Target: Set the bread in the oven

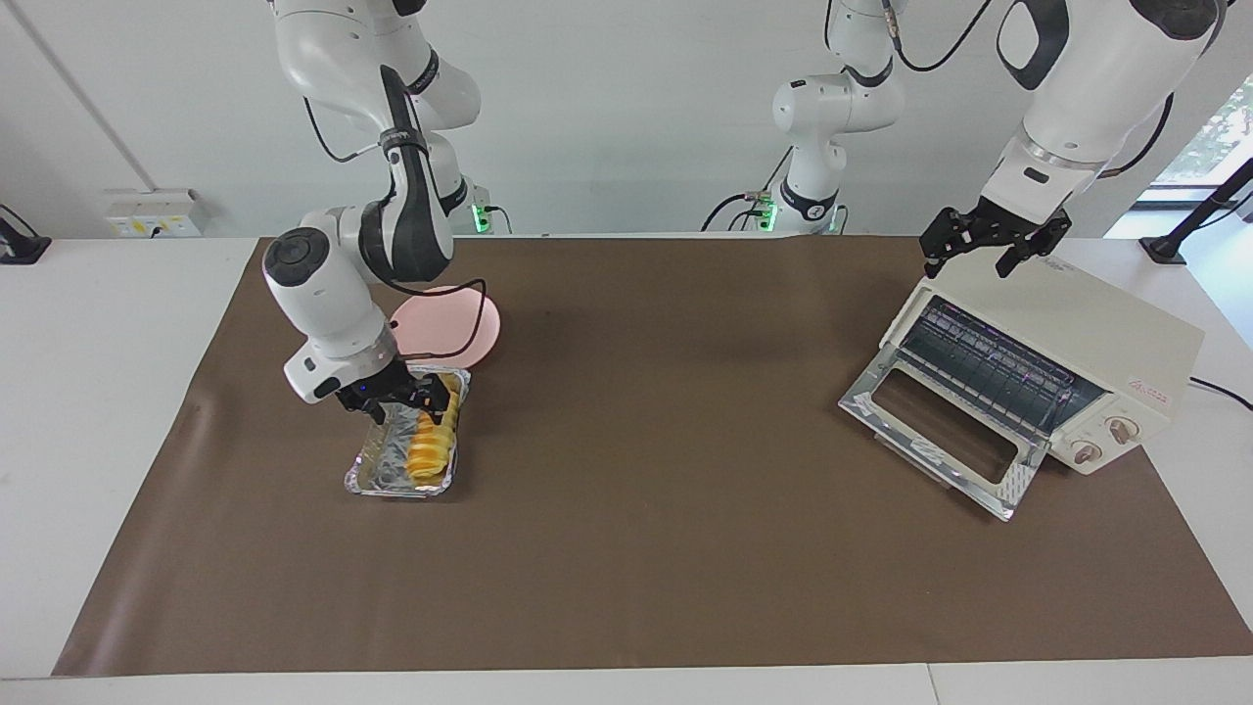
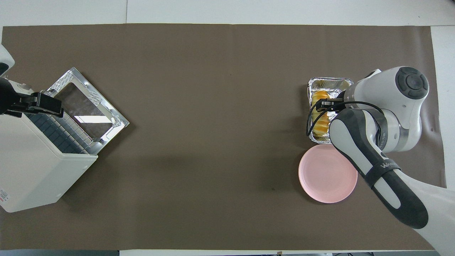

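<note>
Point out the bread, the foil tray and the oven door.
bread [image 1: 434, 446]: facing view, ridged top.
foil tray [image 1: 377, 460]: facing view, bare floor beside the loaf.
oven door [image 1: 942, 428]: facing view, glass pane, lying open.

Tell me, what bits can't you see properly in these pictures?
- Bread: in the overhead view, the right arm hides its end nearer the robots.
- Foil tray: same view, same arm covers one side.
- Oven: overhead view, the picture's edge cuts it off.

Overhead clock: 12 farthest from the robots, hub at the centre of the brown table mat.
Cream-white boxy toaster oven at 9, its glass drop-down door lying toward 1. Crinkled silver foil tray at 3, with the golden-yellow ridged bread in it. Round pink plate just beside the tray, at its 6. Right gripper over the tray, left gripper over the oven.
</note>
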Robot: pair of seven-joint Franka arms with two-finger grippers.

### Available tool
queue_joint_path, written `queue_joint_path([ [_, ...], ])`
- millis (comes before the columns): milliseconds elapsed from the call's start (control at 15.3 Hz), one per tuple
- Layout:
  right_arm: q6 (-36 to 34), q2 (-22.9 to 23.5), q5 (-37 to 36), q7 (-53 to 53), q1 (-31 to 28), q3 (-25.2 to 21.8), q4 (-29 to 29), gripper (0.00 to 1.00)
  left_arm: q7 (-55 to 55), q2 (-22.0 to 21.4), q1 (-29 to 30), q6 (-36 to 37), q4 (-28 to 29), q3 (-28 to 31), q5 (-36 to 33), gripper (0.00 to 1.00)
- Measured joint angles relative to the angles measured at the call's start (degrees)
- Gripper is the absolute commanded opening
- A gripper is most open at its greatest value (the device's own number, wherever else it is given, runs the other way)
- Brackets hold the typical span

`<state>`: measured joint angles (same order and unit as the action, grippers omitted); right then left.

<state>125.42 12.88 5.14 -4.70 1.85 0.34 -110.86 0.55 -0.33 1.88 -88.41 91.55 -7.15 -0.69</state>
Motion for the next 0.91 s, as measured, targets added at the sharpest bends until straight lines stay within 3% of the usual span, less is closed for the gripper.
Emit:
queue_joint_path([
  [327,-0.69,-0.13,0.00,5.57,-4.56,-0.14,-1.49,0.99,0.00,0.00,0.00,0.00,0.00,0.00,0.00,1.00],
  [588,3.72,-0.13,0.00,5.59,-4.46,0.10,-5.79,0.89,0.00,0.00,0.00,0.00,0.00,0.00,0.00,1.00],
  [719,5.21,-0.14,0.00,5.59,-4.46,0.14,-7.53,0.74,0.00,0.00,0.00,0.00,0.00,0.00,0.00,1.00],
  [915,6.96,-0.15,0.00,5.93,-4.47,0.14,-9.34,0.27,0.00,0.00,0.00,0.00,0.00,0.00,0.00,1.00],
])
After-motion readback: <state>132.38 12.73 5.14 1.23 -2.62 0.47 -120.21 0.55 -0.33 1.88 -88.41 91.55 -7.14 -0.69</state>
